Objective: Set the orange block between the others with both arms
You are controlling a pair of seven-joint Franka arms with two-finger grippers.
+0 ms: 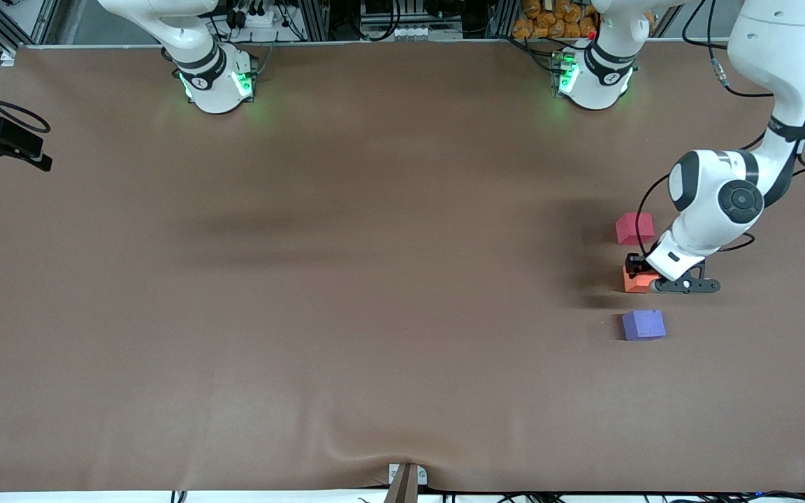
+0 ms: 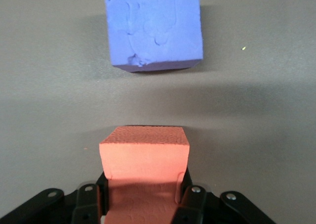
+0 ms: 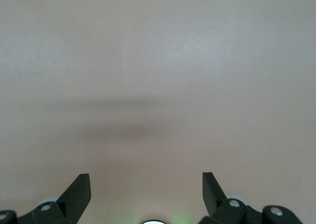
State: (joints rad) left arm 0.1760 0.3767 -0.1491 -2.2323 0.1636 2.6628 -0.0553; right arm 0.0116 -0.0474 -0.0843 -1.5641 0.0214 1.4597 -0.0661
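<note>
1. My left gripper [image 1: 636,274] sits at the right of the front view, fingers clamped on the orange block [image 1: 639,281].
2. That block lies between the pinkish-red cube [image 1: 634,228], higher in the frame, and the purple cube [image 1: 643,325], lower in the frame, touching neither.
3. In my left wrist view the orange block [image 2: 144,160] fills the lower centre, the purple cube [image 2: 154,26] the top.
4. My right gripper [image 3: 146,192] hangs spread wide over bare brown table [image 3: 158,76], holding nothing; that arm waits.

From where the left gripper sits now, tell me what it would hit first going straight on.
Probably the table top, with the orange block meeting it first. The left gripper, shut on the orange block, points almost straight down, the purple cube off to the side; how low the block sits is unclear.
</note>
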